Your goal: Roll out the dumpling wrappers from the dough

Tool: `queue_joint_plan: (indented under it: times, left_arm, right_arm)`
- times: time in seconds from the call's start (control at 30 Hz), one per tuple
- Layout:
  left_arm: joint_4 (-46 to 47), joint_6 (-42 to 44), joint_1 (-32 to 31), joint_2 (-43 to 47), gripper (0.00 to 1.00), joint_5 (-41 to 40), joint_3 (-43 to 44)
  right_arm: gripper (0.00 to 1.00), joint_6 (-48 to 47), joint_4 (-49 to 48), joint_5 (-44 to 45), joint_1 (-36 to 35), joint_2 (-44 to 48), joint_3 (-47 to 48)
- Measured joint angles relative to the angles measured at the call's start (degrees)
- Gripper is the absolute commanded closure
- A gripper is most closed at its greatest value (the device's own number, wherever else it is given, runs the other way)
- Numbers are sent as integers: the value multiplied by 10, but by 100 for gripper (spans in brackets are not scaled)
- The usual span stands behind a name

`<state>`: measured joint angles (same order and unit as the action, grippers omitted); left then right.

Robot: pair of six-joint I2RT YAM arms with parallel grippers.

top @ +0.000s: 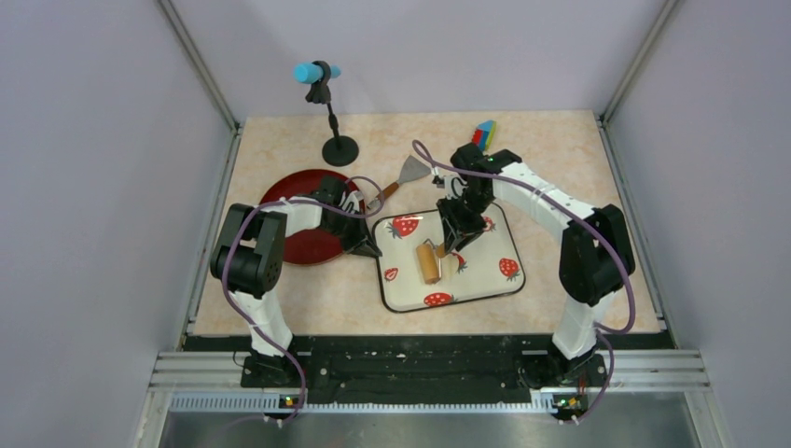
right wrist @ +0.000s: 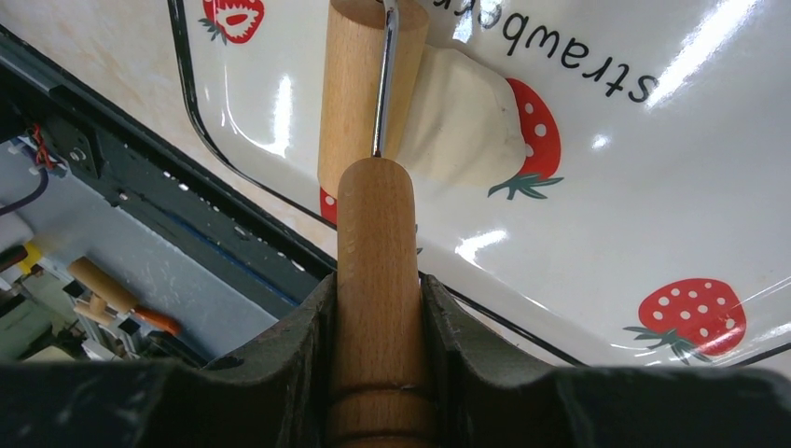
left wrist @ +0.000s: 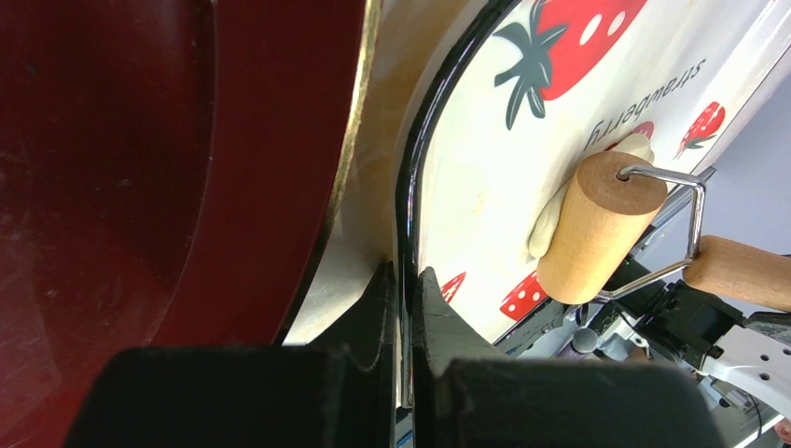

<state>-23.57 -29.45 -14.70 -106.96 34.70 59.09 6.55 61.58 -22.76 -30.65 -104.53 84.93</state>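
The dough [right wrist: 462, 126] is a flattened pale cream sheet on the strawberry-print tray [top: 480, 280]. The wooden rolling pin's roller [right wrist: 359, 84] lies across its left edge. My right gripper [right wrist: 378, 289] is shut on the pin's wooden handle [right wrist: 376, 224], just above the tray [top: 454, 238]. My left gripper [left wrist: 403, 280] is shut on the tray's black left rim [left wrist: 403, 187]. In the left wrist view the roller [left wrist: 597, 229] sits on the dough [left wrist: 550, 219]. No dumpling wrappers are in view.
A dark red plate [top: 308, 224] lies left of the tray, touching my left arm. A metal scraper [top: 406, 175], a black stand with a blue top [top: 336, 140] and a coloured block [top: 483, 133] are behind. The table's front edge and rail [right wrist: 187, 233] are close.
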Motion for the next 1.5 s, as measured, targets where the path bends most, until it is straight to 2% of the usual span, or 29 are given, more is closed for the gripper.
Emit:
queue_joint_plan:
  times: [0.37,0.67,0.87,1.1,1.27,1.5]
  left_arm:
    - [0,0,0,0,100,0,0]
    - [0,0,0,0,100,0,0]
    - [0,0,0,0,100,0,0]
    - [0,0,0,0,100,0,0]
    - [0,0,0,0,100,0,0]
    - [0,0,0,0,100,0,0]
  right_arm:
    - [100,-19,0,15,-20,3,20]
    - [100,-14,-29,114,-61,28,32]
    - [100,-12,-88,191,-52,93,32]
    - [100,2,-107,182,-14,145,10]
    - [100,2,-106,159,12,148,-26]
    - [100,0,-90,119,13,145,-73]
